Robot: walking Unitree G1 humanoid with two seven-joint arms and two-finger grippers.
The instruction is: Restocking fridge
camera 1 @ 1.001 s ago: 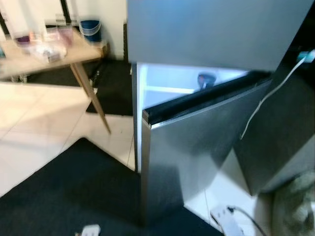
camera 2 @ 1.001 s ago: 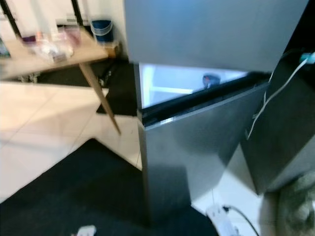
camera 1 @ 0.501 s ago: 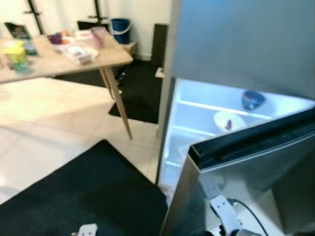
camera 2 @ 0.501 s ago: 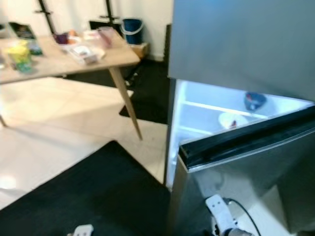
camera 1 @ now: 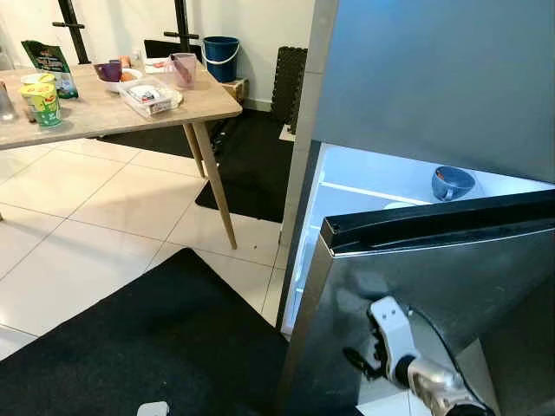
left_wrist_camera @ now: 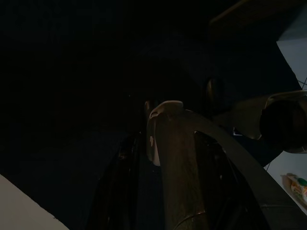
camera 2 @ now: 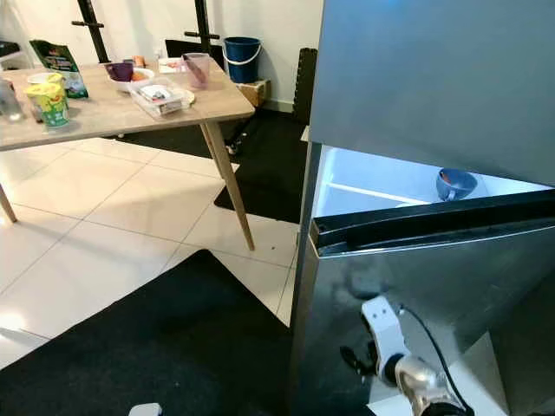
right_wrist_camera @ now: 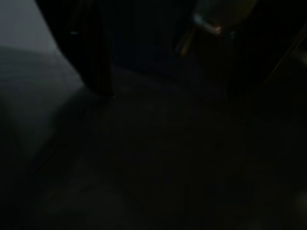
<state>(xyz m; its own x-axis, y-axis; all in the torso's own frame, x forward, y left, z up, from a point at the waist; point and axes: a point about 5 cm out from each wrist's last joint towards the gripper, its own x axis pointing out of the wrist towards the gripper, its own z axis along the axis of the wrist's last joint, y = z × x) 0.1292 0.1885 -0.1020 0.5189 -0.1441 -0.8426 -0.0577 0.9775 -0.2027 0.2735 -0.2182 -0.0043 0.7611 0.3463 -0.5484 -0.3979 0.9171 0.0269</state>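
Note:
The steel fridge stands at the right with its upper door shut. Its lower door hangs partly open, and the lit inside shows a blue bowl on a shelf. My right gripper is low in front of that door's outer face, at the end of a white wrist and silver forearm. On the wooden table at the left lie the groceries: a green cup, a green bag, a purple bowl, a clear box and a pink cup. The left wrist view is dark, with a black finger dimly seen.
A black mat covers the floor before the fridge, with the white top of my left gripper above it. Pale tiles lie under the table. A blue bucket and a black ribbed panel stand by the back wall.
The whole view has swung and sharpened, so the table sits nearer the middle. My right arm has come up into sight in front of the lower door.

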